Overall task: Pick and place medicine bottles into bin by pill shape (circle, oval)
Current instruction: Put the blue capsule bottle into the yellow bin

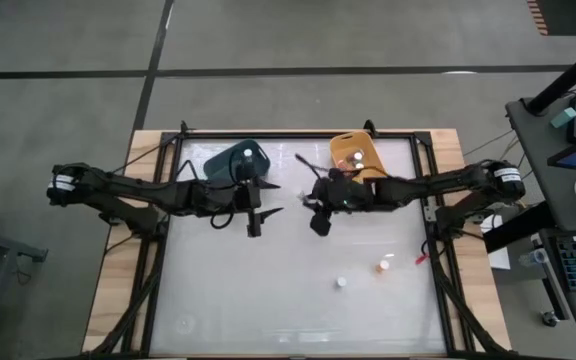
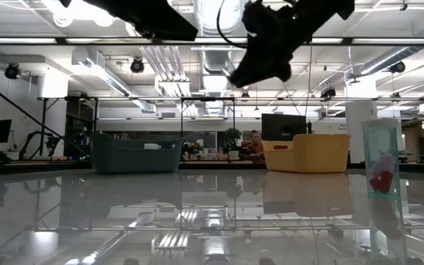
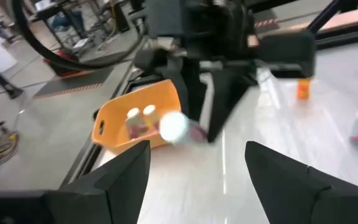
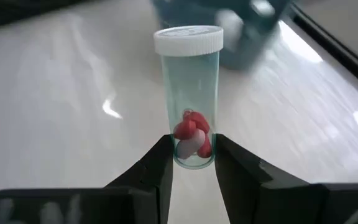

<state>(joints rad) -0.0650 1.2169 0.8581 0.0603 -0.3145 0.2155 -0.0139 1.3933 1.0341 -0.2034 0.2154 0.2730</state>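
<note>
1. Dark fingers (image 4: 194, 168) of the right gripper (image 1: 320, 216), nearest the right wrist camera, are clamped on the base of a clear medicine bottle (image 4: 189, 93) with a white cap; red and pale pills are seen inside. Only the lowest part is pinched, so the bottle could tip or slide out during a swing.
2. Pill shape is not settled from these views; a wrong reading would send the held bottle to the wrong bin.
3. Right gripper is held above the tabletop (image 1: 288, 300) near its middle, beside the yellow bin (image 1: 356, 155). In the left wrist view it hangs in front of that bin, with capped bottles already inside.
4. Left gripper (image 1: 256, 215) is spread wide and carries nothing; it sits just beside the right one, near the teal bin (image 1: 236, 163). A collision is judged possible if both arms move at once.
5. Teal bin is catalogued at the far left of the tabletop, yellow bin at the far right; a release too high or off the rim could bounce the bottle out.
6. Two medicine bottles remain on the near right tabletop: one white-capped (image 1: 340, 283), one orange-tinted (image 1: 383, 266), with a small red scrap (image 1: 420, 259) close by. A low sweep could knock these over.
</note>
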